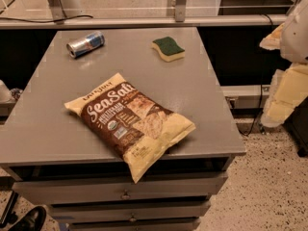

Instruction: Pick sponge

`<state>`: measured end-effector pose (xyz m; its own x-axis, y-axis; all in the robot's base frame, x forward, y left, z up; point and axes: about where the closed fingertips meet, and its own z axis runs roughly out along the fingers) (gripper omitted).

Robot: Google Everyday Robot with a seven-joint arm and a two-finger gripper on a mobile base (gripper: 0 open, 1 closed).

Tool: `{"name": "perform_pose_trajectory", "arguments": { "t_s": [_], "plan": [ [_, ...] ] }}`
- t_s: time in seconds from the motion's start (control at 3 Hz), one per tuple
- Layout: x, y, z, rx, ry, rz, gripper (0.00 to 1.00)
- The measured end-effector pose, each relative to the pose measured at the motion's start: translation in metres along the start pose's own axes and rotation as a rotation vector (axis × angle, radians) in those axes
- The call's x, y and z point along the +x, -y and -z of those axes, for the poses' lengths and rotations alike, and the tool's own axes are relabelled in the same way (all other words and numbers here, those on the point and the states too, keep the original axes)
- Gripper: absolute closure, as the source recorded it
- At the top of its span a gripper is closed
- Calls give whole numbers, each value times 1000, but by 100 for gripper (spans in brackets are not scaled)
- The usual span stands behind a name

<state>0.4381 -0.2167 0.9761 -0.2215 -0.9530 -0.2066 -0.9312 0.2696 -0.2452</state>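
The sponge [168, 48] lies flat on the far right part of the grey table top [202, 105], dark green scouring side up over pale yellow foam. Nothing touches it. My gripper [285, 83] hangs at the right edge of the view, off the table's right side and lower than the sponge in the picture. It is well apart from the sponge, and part of it is cut off by the frame edge.
A large brown-and-cream chip bag [131, 121] lies across the table's front middle and overhangs the front edge. A silver and blue can [85, 44] lies on its side at the far left. Drawers [125, 192] sit below the top. A counter ledge [144, 22] runs behind.
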Motion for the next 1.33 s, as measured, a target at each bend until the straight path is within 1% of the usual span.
{"name": "perform_pose_trajectory", "arguments": {
  "t_s": [0.33, 0.67, 1.0, 1.33],
  "plan": [
    [0, 0, 0, 0, 0, 0, 0],
    [-7, 13, -18, 21, 68, -12, 0],
    [-30, 58, -85, 67, 213, -26, 0],
    [-54, 112, -127, 139, 306, -32, 0]
  ]
}}
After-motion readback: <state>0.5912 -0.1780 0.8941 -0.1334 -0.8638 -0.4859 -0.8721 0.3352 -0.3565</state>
